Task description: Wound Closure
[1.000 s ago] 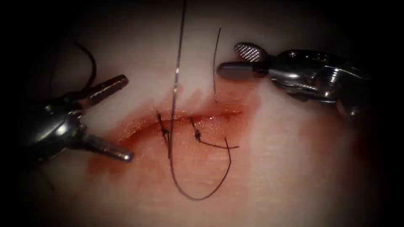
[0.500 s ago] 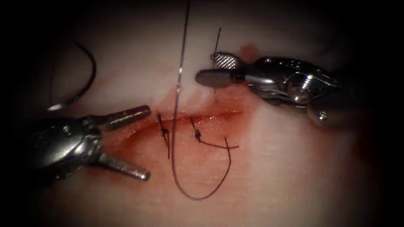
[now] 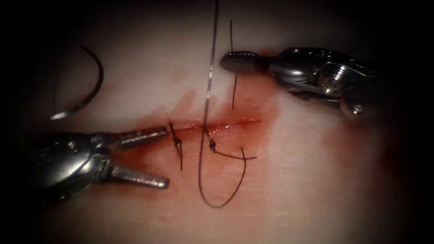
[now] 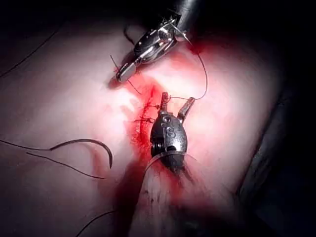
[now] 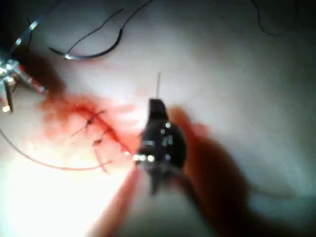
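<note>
Your right tool (image 3: 235, 61) sits at one o'clock, jaws clamped on a short thread end (image 3: 233, 86) above the cut (image 3: 212, 126). Your left tool (image 3: 165, 156) at eight o'clock gapes wide, holding nothing. The needle (image 3: 88, 86) lies free on the tissue (image 3: 307, 180) at ten o'clock.

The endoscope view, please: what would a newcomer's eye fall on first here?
Probably the red cut across the tissue, with two dark knots over it. The left tool, jaws open and empty, sits at the cut's left end; the right tool is shut on a thread. The needle lies free, upper left.
</note>
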Available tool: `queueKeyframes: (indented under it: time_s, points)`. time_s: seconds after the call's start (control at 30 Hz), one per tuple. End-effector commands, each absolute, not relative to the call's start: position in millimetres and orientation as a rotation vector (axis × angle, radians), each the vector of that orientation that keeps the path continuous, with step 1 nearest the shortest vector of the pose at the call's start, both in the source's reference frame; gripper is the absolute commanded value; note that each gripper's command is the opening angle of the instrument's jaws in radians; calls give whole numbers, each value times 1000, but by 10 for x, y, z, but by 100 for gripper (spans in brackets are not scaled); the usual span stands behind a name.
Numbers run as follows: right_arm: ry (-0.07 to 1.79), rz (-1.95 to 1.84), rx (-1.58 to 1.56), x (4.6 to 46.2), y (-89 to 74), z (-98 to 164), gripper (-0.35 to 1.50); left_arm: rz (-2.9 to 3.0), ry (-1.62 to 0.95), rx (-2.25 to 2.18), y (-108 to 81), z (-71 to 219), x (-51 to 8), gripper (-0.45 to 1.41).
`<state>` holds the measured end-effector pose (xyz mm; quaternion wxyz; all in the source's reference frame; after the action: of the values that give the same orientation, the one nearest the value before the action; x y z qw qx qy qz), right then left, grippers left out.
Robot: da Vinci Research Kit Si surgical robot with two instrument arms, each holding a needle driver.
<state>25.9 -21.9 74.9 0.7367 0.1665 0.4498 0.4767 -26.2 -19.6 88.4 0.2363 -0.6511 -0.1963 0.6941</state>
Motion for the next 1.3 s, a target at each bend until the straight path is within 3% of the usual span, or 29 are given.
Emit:
queueKeyframes:
  time_s: [0.03, 0.47, 0.57, 0.6, 0.67, 0.83, 1.07, 1.3]
  points:
    - [993, 1040, 361, 266, -220, 750, -35, 1898, -541, -1789, -202, 890, -268, 34]
    - [1015, 1027, 365, 267, -219, 747, -35, 1876, -577, -1822, -204, 878, -275, 39]
    - [1049, 1010, 341, 266, -223, 745, 79, 1872, -579, -1822, -201, 868, -279, 50]
    - [1054, 1011, 327, 265, -224, 744, 103, 1864, -587, -1817, -198, 863, -281, 57]
    - [1054, 1001, 323, 259, -226, 738, 123, 1853, -596, -1811, -195, 856, -282, 74]
    - [1054, 957, 293, 231, -236, 717, 126, 1825, -575, -1793, -185, 838, -288, 89]
    - [1056, 941, 279, 197, -261, 702, 126, 1776, -555, -1735, -172, 824, -306, 93]
    - [1040, 927, 279, 190, -276, 699, 126, 1754, -555, -1658, -141, 805, -320, 98]
